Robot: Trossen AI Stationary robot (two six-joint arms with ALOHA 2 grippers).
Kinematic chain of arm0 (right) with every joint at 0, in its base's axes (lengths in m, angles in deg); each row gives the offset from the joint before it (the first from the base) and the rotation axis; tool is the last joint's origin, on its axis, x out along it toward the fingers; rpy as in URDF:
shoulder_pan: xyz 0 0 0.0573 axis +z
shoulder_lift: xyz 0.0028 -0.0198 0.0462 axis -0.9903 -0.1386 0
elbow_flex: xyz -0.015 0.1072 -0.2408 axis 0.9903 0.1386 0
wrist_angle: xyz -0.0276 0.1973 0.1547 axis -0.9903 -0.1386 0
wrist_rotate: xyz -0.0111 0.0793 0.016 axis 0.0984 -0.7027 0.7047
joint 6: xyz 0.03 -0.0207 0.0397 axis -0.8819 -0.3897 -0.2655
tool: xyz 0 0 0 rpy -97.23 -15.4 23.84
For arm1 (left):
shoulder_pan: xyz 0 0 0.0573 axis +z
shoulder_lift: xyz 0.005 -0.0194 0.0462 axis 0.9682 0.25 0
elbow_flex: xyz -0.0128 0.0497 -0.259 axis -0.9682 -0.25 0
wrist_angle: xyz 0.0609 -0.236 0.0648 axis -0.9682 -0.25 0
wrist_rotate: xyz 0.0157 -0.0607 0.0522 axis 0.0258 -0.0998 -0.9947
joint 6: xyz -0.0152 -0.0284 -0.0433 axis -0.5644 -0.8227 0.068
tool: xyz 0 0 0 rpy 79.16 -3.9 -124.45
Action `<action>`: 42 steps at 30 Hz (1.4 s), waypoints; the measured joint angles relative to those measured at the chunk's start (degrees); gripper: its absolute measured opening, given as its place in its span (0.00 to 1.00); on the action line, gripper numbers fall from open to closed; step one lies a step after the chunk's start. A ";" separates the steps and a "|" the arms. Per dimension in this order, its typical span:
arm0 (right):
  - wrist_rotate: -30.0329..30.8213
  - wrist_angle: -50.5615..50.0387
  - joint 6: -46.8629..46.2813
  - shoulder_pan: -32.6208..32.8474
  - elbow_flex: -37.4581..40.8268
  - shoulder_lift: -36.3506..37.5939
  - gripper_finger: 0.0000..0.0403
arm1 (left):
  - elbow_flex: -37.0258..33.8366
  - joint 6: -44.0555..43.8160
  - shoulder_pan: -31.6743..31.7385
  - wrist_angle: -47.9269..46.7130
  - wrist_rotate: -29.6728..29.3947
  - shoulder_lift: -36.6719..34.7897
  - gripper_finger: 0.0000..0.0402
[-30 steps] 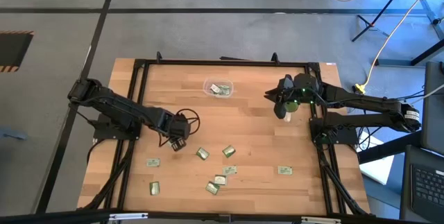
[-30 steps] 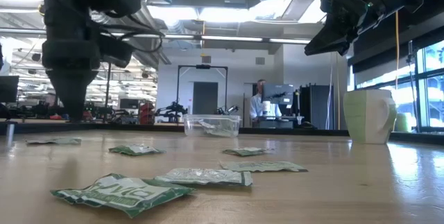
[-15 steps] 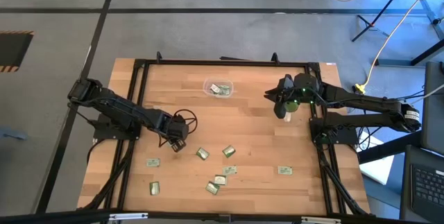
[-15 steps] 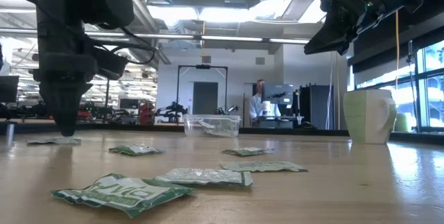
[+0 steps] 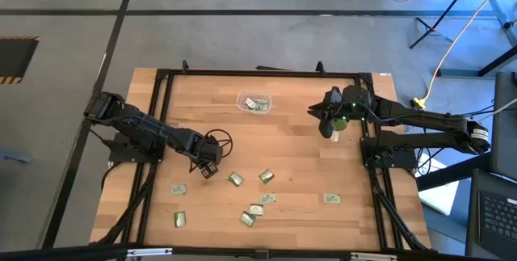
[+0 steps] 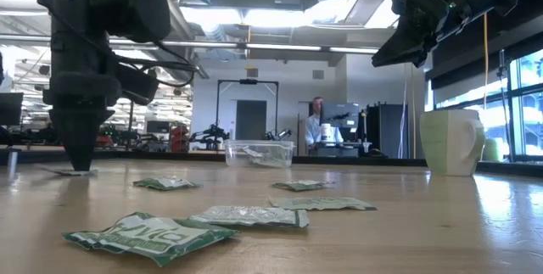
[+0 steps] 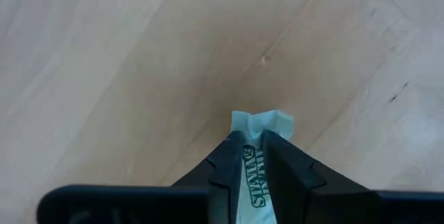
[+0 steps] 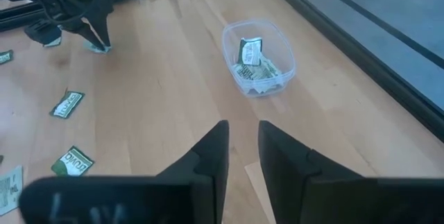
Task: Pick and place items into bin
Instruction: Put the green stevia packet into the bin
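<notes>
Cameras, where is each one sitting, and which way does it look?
High view: above the table, straight down; both arms, clear bin.
Low view: at tabletop height, looking level across packets to the bin; arms hang from above.
Left wrist view: on the left arm; the left gripper pinches a packet.
Right wrist view: on the right arm; the right gripper open, facing the bin.
Shared: high, low and right wrist views show the bin.

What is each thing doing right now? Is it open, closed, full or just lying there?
left gripper: down at the table, shut on a packet.
right gripper: open, empty, raised above the table.
bin: open-topped, holds a few packets.
loose packets: lying flat on the table.
cup: standing upright.
</notes>
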 joint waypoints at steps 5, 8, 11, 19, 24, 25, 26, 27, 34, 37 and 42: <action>0.00 -0.02 0.00 0.00 0.00 0.01 0.21 | -0.24 0.00 0.00 0.31 0.43 -0.81 0.07; 0.00 -0.02 0.00 0.00 0.00 0.02 0.21 | -0.36 0.00 -0.02 0.39 0.43 -2.33 0.02; 0.00 -0.02 0.02 0.00 0.00 0.02 0.21 | -0.68 0.00 -0.04 -0.60 0.63 -4.05 0.02; 0.00 -0.02 0.15 0.00 0.00 0.02 0.21 | -0.59 1.72 2.93 2.84 -1.69 -10.57 0.01; 0.00 0.32 0.32 0.01 0.00 0.02 0.21 | 0.24 12.44 10.73 14.04 0.40 -12.66 0.01; -0.01 0.44 0.34 0.01 0.00 0.01 0.21 | 1.21 15.29 12.63 15.15 1.42 -12.56 0.01; 0.00 0.54 0.35 0.00 0.00 0.01 0.21 | 2.65 17.82 14.48 15.48 1.67 -12.18 0.01; 0.00 0.54 0.37 0.00 0.00 0.02 0.21 | 4.28 20.46 16.33 15.55 1.61 -11.65 0.01; 0.00 0.52 1.87 0.00 0.00 0.01 0.21 | 17.88 39.71 28.68 14.94 1.21 -4.07 0.01; 0.02 0.55 2.10 0.00 0.00 0.01 0.21 | 24.38 46.72 32.58 14.29 1.35 1.88 0.01; 0.07 0.46 1.97 0.00 0.00 0.02 0.21 | 33.29 54.52 38.08 13.33 6.64 12.92 0.01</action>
